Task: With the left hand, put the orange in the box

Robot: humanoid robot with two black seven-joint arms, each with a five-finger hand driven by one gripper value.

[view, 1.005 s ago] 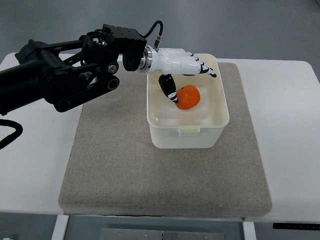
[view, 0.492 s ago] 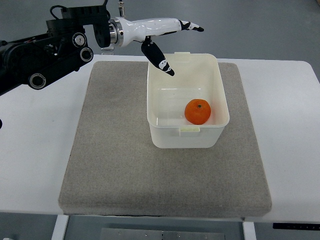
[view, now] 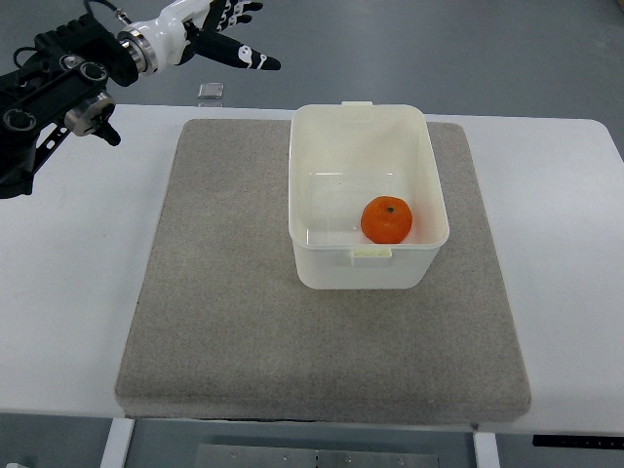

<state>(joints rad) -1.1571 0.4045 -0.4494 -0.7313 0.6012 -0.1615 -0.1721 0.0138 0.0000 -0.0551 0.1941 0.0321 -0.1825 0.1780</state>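
Withdrawn to the far left corner of the top view, the left hand (view: 216, 29) now sits well apart from the box (view: 429, 166); 0.5 s ago it hung just over the box's far left rim, and 1 s ago it reached down inside, right at the fruit. Its fingers (view: 250, 59) are spread and relaxed, holding nothing, with 1 dark-tipped digit pointing right toward the box. Behind it, the black arm (view: 58, 83) trails off the left edge.

Resting alone on the box floor, the orange (view: 387, 219) lies toward the near right side, close to the near wall, in the same spot as 0.5 s ago, so it has settled. The box stands upright on the grey mat (view: 224, 292), which covers most of the white worktop (view: 58, 292). A small pale square object (view: 210, 92) lies just past the worktop's far edge, beyond the mat's far left corner.

Only 1 camera is given, and no right arm shows in it.

By this evidence the placing looks finished: fruit inside, hand released and clear. Only retreat to rest seems left.
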